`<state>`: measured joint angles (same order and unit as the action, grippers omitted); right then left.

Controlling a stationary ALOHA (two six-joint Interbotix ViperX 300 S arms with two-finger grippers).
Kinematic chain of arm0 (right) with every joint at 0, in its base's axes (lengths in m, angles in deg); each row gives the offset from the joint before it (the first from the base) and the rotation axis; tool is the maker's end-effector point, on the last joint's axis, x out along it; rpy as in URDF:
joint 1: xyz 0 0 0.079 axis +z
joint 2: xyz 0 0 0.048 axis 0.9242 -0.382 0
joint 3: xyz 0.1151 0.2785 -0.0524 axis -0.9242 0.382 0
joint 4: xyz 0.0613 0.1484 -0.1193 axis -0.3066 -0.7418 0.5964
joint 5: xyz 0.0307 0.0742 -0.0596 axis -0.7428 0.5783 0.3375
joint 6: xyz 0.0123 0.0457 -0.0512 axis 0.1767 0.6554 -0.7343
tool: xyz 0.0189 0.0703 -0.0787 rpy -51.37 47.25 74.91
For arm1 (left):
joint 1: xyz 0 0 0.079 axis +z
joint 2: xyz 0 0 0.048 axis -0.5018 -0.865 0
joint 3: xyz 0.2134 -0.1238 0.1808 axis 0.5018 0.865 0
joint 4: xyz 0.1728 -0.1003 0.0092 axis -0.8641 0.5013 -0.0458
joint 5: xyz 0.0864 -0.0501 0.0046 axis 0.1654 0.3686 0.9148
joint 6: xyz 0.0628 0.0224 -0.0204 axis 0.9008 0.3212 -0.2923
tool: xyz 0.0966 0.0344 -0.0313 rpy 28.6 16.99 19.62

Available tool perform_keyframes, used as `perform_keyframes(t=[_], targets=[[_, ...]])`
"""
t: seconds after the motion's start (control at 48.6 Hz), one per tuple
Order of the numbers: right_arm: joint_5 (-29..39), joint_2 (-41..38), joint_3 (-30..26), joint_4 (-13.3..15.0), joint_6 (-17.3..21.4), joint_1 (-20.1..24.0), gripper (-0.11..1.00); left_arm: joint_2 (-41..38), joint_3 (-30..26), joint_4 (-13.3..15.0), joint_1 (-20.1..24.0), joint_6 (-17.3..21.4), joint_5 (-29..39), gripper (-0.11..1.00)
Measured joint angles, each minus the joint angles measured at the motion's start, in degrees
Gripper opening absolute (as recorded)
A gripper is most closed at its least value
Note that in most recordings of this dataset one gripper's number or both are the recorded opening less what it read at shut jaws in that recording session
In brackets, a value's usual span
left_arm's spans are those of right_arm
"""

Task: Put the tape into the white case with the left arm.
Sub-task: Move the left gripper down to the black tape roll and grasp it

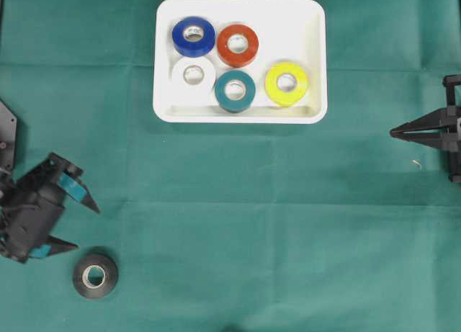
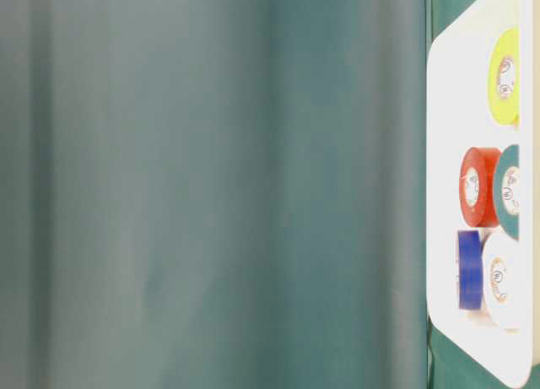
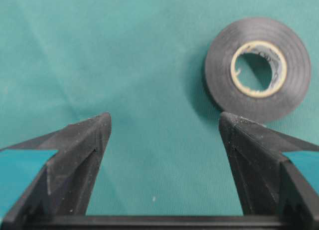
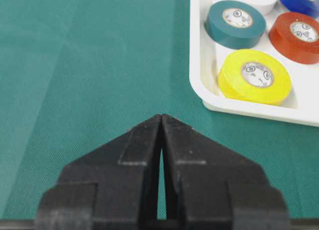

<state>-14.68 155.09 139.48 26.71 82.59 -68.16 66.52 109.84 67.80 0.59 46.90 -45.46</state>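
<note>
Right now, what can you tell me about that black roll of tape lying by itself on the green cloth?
The black tape is a glossy roll of what looks like plastic tape wound on a pale inner core printed with dark lettering. It lies flat, its hole facing up, on the green cloth, near the lower left of the overhead view and well away from the white case. Nothing grips it: the left gripper hangs open beside it, one finger tip close to its edge.
</note>
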Motion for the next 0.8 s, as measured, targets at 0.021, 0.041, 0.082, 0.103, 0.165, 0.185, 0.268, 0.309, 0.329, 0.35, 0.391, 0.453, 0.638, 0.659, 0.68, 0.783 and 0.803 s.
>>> perform_keyframes(t=[0.021, 0.041, 0.082, 0.103, 0.165, 0.185, 0.268, 0.309, 0.329, 0.35, 0.391, 0.453, 0.638, 0.659, 0.68, 0.783, 0.803], targets=[[0.0, 0.0, 0.0, 0.0, 0.0, 0.0, -0.09, -0.79, -0.26, 0.09, -0.18, 0.0, -0.09, 0.86], [0.0, 0.0, 0.0, 0.0, 0.0, 0.0, -0.09, -1.49, -0.7, 0.0, -0.18, -0.09, -0.18, 0.86], [0.0, 0.0, 0.0, 0.0, 0.0, 0.0, -0.09, -2.9, -1.49, 0.09, -0.44, -0.18, -0.26, 0.86], [0.0, 0.0, 0.0, 0.0, -0.09, 0.0, -0.09, -3.6, -1.93, 0.0, -0.62, 0.0, -0.26, 0.86], [0.0, 0.0, 0.0, 0.0, 0.0, 0.0, -0.09, -5.71, -3.08, 0.0, -0.97, -0.09, -0.44, 0.86], [0.0, 0.0, 0.0, 0.0, 0.0, 0.0, -0.09, -6.42, -3.43, 0.0, -1.14, -0.09, -0.53, 0.86], [0.0, 0.0, 0.0, 0.0, 0.0, 0.0, -0.09, -8.79, -4.75, 0.0, -2.02, 0.0, -0.88, 0.86], [0.09, 0.0, 0.0, 0.0, 0.0, 0.0, -0.09, -10.02, -5.36, 0.0, -2.37, 0.0, -1.23, 0.86], [0.0, 0.0, 0.0, 0.0, 0.0, 0.0, -0.09, -10.55, -5.62, 0.0, -2.64, -0.18, -1.32, 0.86], [0.0, 0.0, 0.0, 0.0, 0.0, 0.0, -0.09, -11.07, -5.89, 0.0, -2.81, -0.26, -1.49, 0.86], [0.0, 0.0, 0.0, 0.0, 0.0, 0.0, -0.09, -12.04, -6.5, 0.0, -3.16, 0.0, -1.76, 0.86], [0.0, -0.09, 0.0, 0.0, 0.0, 0.0, -0.09, -13.36, -7.38, 0.0, -3.6, 0.0, -2.2, 0.86], [0.0, -0.09, 0.0, 0.0, 0.0, 0.0, -0.09, -16.88, -9.49, 0.0, -4.39, -0.35, -2.55, 0.86], [0.0, 0.0, 0.0, 0.0, 0.0, 0.0, -0.09, -17.14, -9.58, 0.0, -4.48, -0.26, -2.55, 0.86], [0.0, 0.0, 0.0, 0.0, 0.0, 0.0, -0.09, -17.31, -9.76, 0.0, -4.57, -0.26, -2.55, 0.86], [0.0, 0.0, 0.0, 0.0, 0.0, 0.0, -0.09, -18.02, -10.11, 0.0, -4.83, -0.18, -2.64, 0.86], [0.09, -0.09, 0.0, 0.0, 0.0, 0.0, -0.09, -18.11, -10.11, 0.0, -4.75, -0.26, -2.64, 0.86]])
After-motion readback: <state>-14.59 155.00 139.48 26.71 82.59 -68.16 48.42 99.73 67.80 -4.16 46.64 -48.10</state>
